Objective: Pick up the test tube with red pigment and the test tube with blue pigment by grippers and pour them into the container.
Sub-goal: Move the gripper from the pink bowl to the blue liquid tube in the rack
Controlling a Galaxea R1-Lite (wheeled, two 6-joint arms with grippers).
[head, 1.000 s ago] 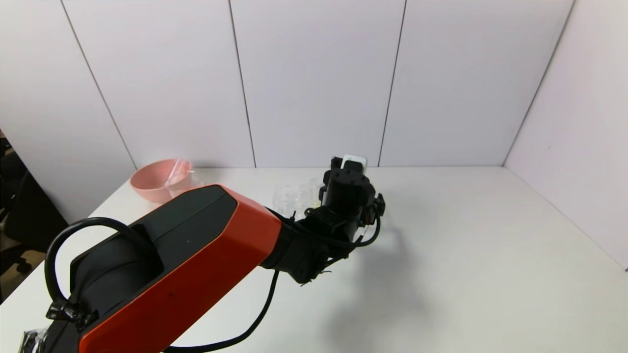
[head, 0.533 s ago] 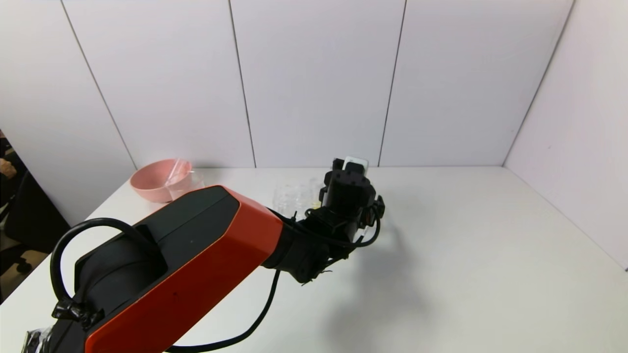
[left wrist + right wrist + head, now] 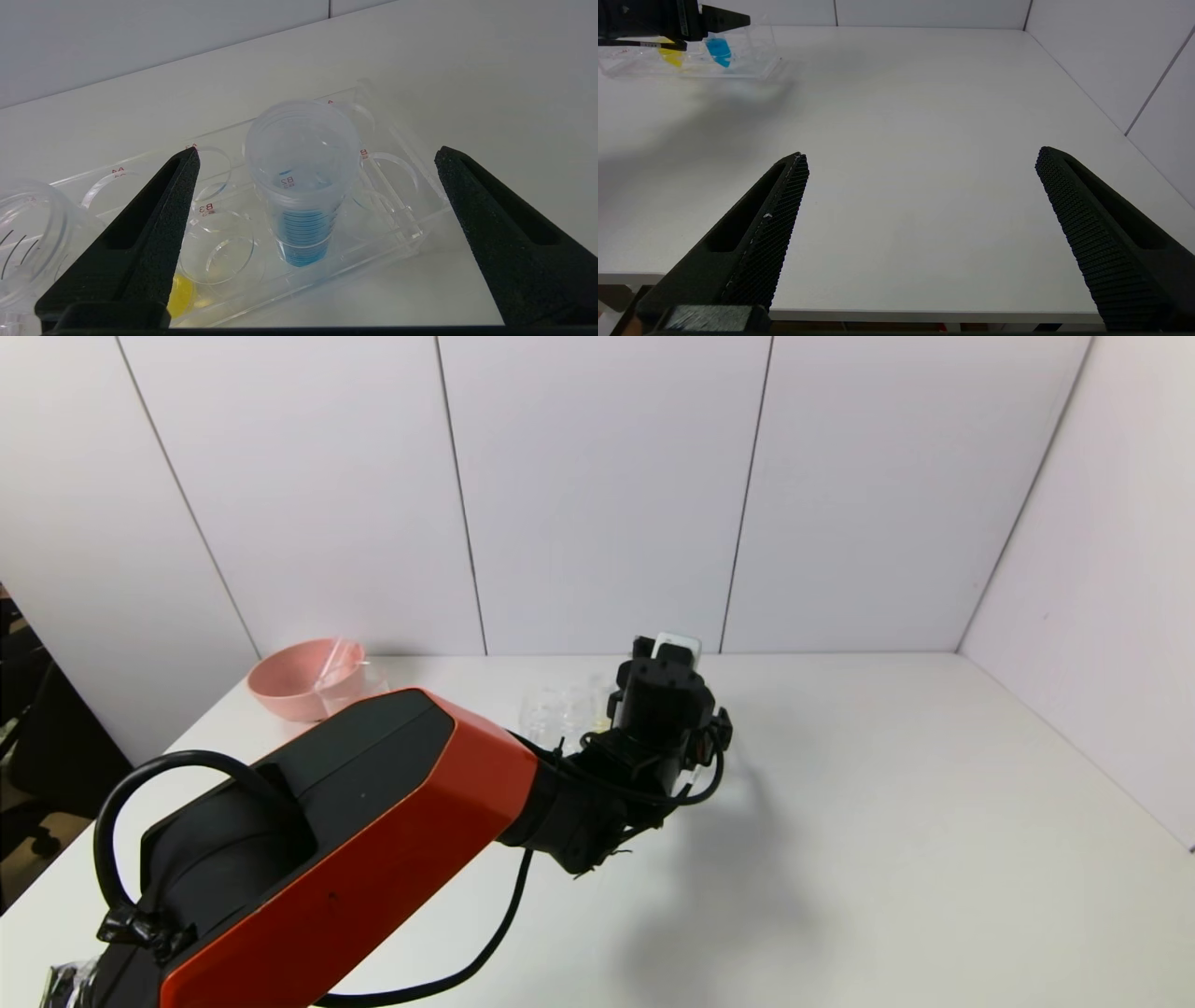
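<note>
Pink plastic marks the far left of the tabletop (image 3: 887, 821): a pink bowl (image 3: 303, 679) near the back wall, with a clear piece, hard to make out, leaning at its right edge. To its right the left arm (image 3: 355, 840), orange and black, reaches forward over the clear rack (image 3: 383, 196), and the left end effector (image 3: 317, 168) hangs above it with its jaws spread wide, gripping nothing.

Small red letters are printed on the rack beside its round holes. "B3" and "B2" can be read; other marks begin with "A", but the rest is too small to tell.

In the hole marked B2 stands the test tube with blue pigment (image 3: 302, 186), upright, directly between the two spread fingers (image 3: 154, 224) and touching neither. It is a slim clear tube with an open round mouth, fine ring graduations down its wall, and bright blue filling its lower end. Left of it in the rack, a yellow-tipped tube (image 3: 180, 294) shows its yellow tip and its clear mouth on either side of the finger. At that side the same tube's clear, graduated upper part is partly in view.

Farther right, the right end effector (image 3: 920, 242) hovers low at the near edge of the tabletop, jaws wide apart and empty, well apart from the rack.
</note>
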